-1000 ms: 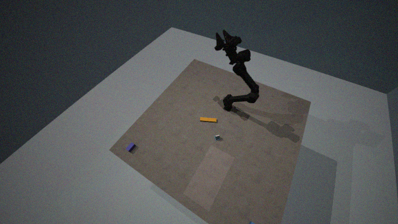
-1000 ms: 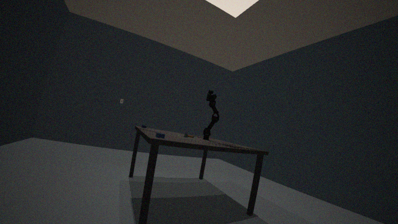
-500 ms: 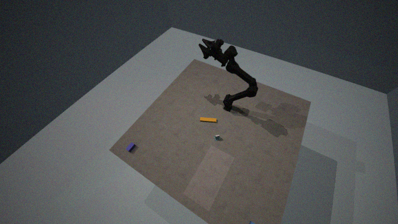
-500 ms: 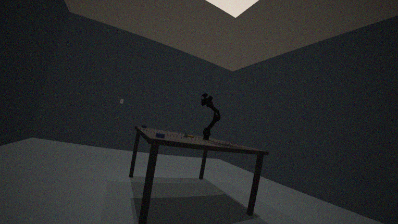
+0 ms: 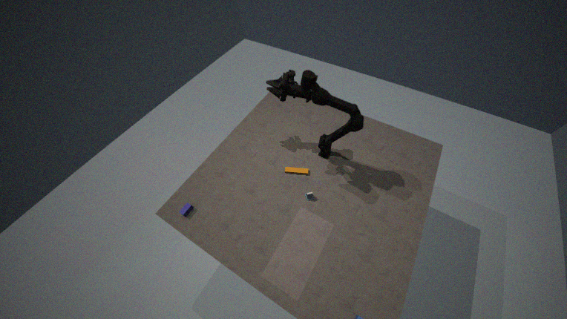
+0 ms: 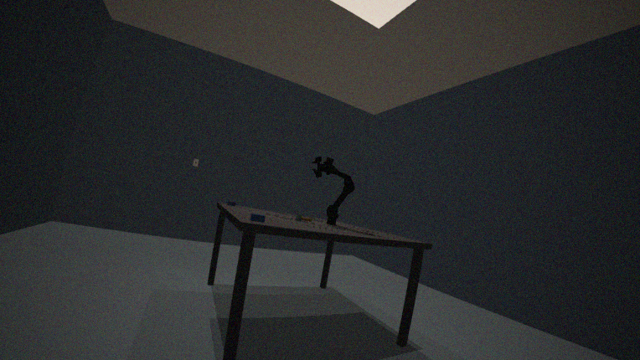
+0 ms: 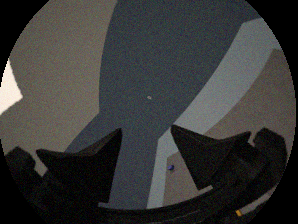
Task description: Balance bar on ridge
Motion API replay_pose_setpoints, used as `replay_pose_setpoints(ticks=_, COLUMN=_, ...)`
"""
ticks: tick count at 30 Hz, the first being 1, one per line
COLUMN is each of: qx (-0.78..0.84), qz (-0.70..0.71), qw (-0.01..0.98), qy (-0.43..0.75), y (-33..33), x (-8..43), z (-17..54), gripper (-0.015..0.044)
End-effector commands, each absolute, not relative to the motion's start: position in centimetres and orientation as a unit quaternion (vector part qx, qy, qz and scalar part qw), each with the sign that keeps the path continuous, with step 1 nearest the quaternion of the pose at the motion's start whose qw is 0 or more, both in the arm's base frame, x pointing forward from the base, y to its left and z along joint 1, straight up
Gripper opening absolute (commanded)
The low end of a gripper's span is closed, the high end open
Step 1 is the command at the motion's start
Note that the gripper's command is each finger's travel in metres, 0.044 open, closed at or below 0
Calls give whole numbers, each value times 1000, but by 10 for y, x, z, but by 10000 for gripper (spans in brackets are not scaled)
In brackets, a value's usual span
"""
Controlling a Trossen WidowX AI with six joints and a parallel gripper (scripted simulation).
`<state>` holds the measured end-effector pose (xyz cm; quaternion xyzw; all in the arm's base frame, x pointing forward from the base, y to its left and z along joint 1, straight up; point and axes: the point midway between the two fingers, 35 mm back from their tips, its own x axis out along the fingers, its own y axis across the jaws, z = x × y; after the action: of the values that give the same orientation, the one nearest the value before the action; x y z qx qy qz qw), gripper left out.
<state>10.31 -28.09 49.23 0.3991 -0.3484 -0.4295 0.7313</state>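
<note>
The black jointed arm (image 5: pixel 337 103) (image 6: pixel 342 197) arches high over the brown rectangular table (image 5: pixel 237 174) (image 6: pixel 313 227) — its dark two-fingered gripper (image 5: pixel 268 87) (image 6: pixel 313 167) (image 7: pixel 147 129) spread around nothing. The orange rectangular bar (image 5: pixel 296 170) (image 6: pixel 306 218) (image 7: pixel 238 213) lies well below.

In the top view we get only a sliver of a blue object (image 5: pixel 358 317), cut off by the bottom edge. In the exterior view the orange bar (image 6: pixel 306 218) (image 7: pixel 238 213) and the small ridge piece (image 6: pixel 298 218) beside it blur together, too small for us to tell whether they touch. The wrist view shows us just a scrap of the bar behind the dark gripper housing (image 7: pixel 165 212), and the purple block (image 7: pixel 171 167) as a speck.
</note>
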Motion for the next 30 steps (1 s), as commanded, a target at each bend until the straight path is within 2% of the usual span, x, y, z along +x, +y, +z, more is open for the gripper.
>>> replay_pose_setpoints(ticks=1, qx=430, qz=-443, qw=733, qy=-286, y=-292, x=125, z=458, gripper=315)
replay_pose_setpoints(ticks=14, qx=495, qz=-471, qw=727, qy=-65, y=-291, x=192, z=346, gripper=315)
replay_pose_setpoints(ticks=30, qx=496, qz=-459, qw=698, qy=236, y=-229, x=239, z=220, gripper=315)
